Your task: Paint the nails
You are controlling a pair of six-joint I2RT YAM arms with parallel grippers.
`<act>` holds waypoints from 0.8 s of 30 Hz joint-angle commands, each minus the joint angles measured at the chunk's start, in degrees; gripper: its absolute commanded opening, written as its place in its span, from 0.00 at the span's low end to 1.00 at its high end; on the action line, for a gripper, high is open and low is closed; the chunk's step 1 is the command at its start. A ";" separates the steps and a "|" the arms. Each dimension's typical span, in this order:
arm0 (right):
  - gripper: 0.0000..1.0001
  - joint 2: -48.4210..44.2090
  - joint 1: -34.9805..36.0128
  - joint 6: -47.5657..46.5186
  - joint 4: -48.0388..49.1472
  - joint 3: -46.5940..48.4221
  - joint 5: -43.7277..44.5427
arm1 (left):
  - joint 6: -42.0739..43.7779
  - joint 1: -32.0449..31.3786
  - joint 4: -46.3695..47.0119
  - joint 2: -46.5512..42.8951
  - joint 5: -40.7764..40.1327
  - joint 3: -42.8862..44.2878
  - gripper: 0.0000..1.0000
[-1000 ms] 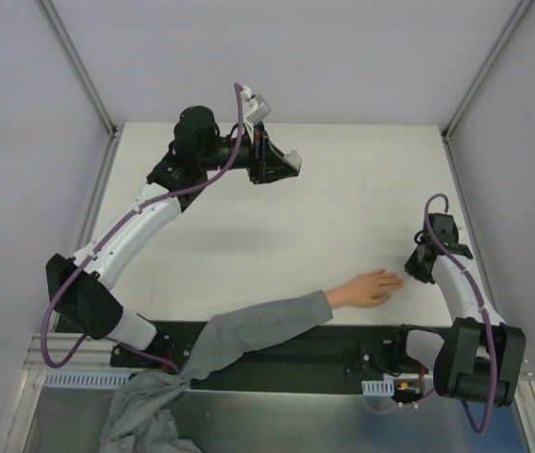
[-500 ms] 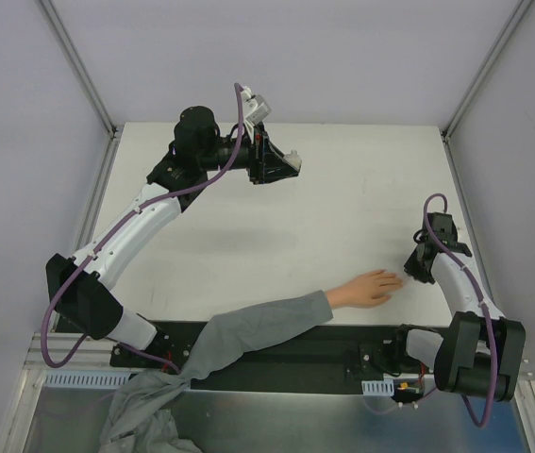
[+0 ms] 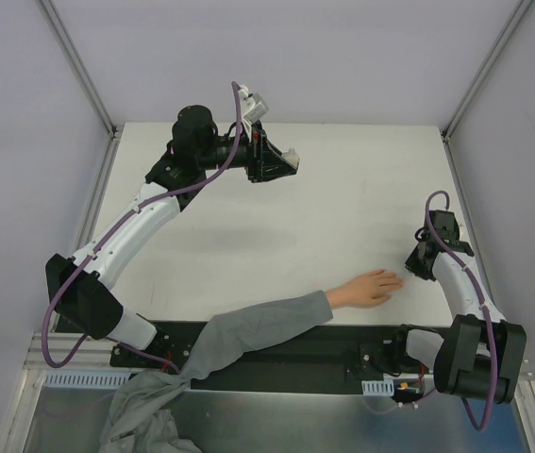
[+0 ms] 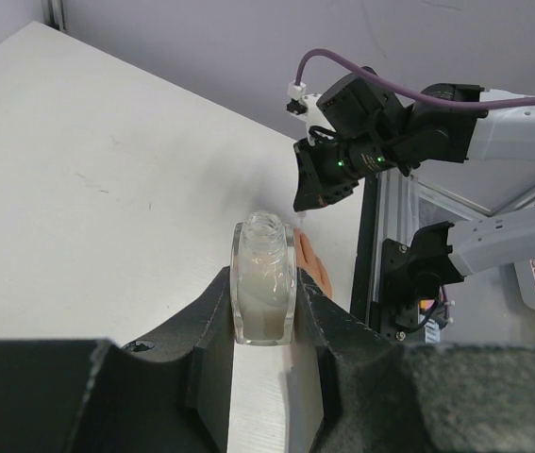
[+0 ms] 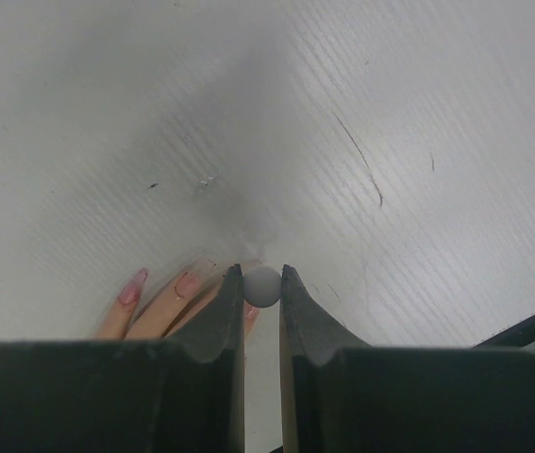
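Note:
A pale peach hand (image 3: 369,288) with a grey sleeve (image 3: 258,326) lies flat near the table's front right. Its nails (image 5: 134,288) look pinkish in the right wrist view; some lie under my fingers. My right gripper (image 5: 261,272) is shut on a small grey round-ended brush handle (image 5: 262,287), right over the fingertips; it also shows in the top view (image 3: 416,269). My left gripper (image 4: 264,276) is shut on a small clear uncapped bottle (image 4: 264,302) of whitish liquid, held above the table's far middle in the top view (image 3: 281,162).
The white table (image 3: 342,208) has metal rails along its sides and a black base bar (image 3: 324,354) at the front edge. Loose grey cloth (image 3: 144,415) hangs below the front left. The right arm (image 4: 371,151) shows in the left wrist view.
My left gripper with the bottle has shifted very slightly to the left. The right gripper and the hand stay about where they were.

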 commanded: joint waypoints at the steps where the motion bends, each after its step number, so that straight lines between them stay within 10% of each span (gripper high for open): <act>1: 0.00 -1.38 -0.43 0.41 -1.49 0.71 -0.56 | -0.73 0.53 3.16 -1.39 1.66 0.21 0.00; 24: 0.00 -3.49 0.80 1.37 -3.51 -0.17 -2.93 | -2.05 0.53 4.92 -1.74 1.66 -0.94 0.00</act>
